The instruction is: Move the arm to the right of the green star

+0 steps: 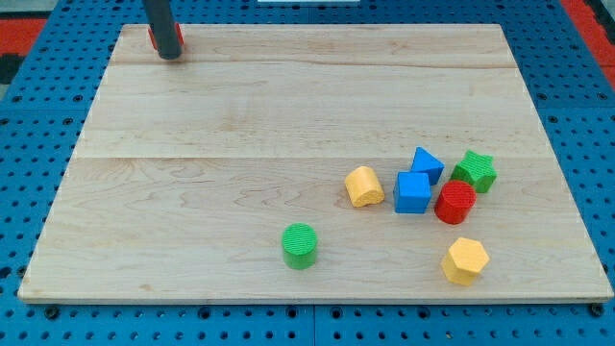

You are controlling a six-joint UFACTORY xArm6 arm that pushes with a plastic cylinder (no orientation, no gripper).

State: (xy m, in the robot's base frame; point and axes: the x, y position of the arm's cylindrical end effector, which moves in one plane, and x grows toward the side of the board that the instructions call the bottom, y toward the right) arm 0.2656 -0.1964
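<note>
- The green star [476,171] sits on the wooden board [240,144] toward the view's right, a little below the board's middle height, at the right end of a cluster of blocks.
- Just to its lower left stands a red cylinder [455,203], touching it or nearly so.
- To the star's left lies a blue block with a pointed top [427,164], and just below that a blue cube [412,192]; the cube is close against the red cylinder's left side.
- Farther to the view's left, a yellow block with rounded edges [364,185] lies near the blue cube but apart from it.
- Below the red cylinder, near the board's bottom edge, a yellow hexagonal block [465,260] stands on its own.
- A green cylinder [300,245] stands alone toward the bottom, left of the cluster.
- The rod comes down at the board's top left corner; the tip [170,55] is well apart from the star and every block of the cluster.
- A red block [153,38], its shape not clear, shows partly behind the rod, just beside the tip.
- The arm carries no fingers, only the rod, which holds nothing.
</note>
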